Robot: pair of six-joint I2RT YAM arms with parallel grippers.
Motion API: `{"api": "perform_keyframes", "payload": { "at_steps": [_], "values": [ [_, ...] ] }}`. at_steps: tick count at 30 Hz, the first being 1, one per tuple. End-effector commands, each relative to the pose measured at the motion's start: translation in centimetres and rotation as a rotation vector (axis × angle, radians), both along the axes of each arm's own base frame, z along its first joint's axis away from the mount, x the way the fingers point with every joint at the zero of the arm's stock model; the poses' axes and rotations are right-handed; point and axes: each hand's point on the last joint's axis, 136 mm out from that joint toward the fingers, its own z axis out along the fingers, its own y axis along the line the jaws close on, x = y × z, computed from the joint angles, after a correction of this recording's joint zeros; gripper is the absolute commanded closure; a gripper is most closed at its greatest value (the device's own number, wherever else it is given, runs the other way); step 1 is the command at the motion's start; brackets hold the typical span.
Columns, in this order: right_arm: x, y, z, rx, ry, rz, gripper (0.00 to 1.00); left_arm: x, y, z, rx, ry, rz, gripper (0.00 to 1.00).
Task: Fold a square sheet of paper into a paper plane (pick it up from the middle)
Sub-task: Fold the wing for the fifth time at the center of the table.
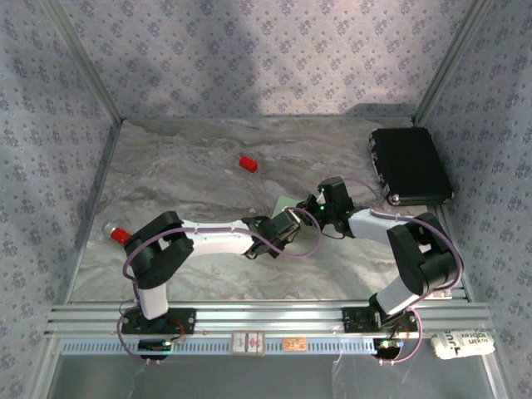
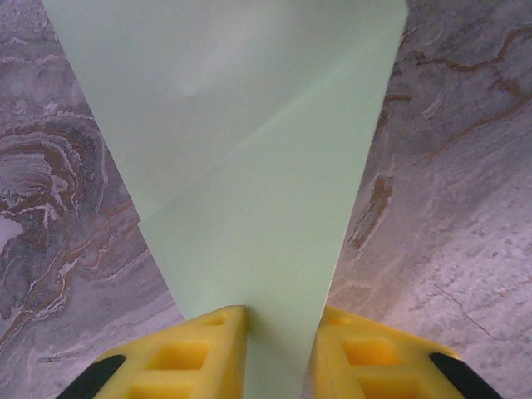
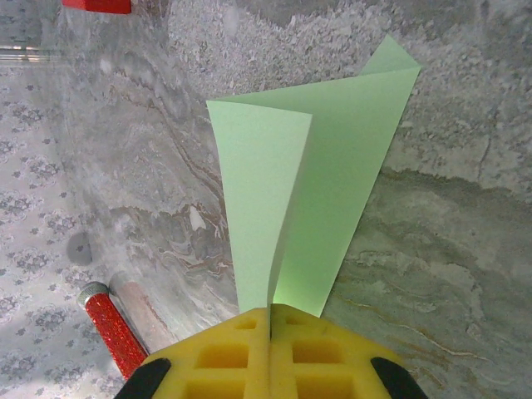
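The creased pale-green square sheet of paper (image 3: 332,191) sits mid-way across the marbled grey surface (image 3: 465,249), pinched by the pressed-together right end effector (image 3: 270,314), its long axis running sideways, while the slightly spread left end effector (image 2: 278,314) straddles its opposite end.

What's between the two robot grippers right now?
The square sheet of paper, pale green and partly folded. The right gripper pinches it in the right wrist view; in the left wrist view it runs between the fingers of the left gripper.
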Motion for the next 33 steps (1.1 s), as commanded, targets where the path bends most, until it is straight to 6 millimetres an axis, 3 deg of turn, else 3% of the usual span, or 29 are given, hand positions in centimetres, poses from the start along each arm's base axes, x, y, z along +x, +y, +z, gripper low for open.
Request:
{"api": "perform_keyframes", "payload": {
  "at_steps": [1,21,33],
  "values": [
    [0.09,-0.22,0.34,0.006,-0.003,-0.012,0.98,0.36,-0.20,0.41,0.016,-0.023,0.001,0.73],
    [0.15,-0.29,0.40,0.009,-0.004,-0.014,0.99,0.10,-0.18,0.58,-0.006,-0.035,-0.024,0.61],
    [0.19,-0.31,0.52,0.012,-0.005,-0.013,0.99,0.30,0.01,0.30,0.002,-0.049,-0.026,0.73]
  ]
}}
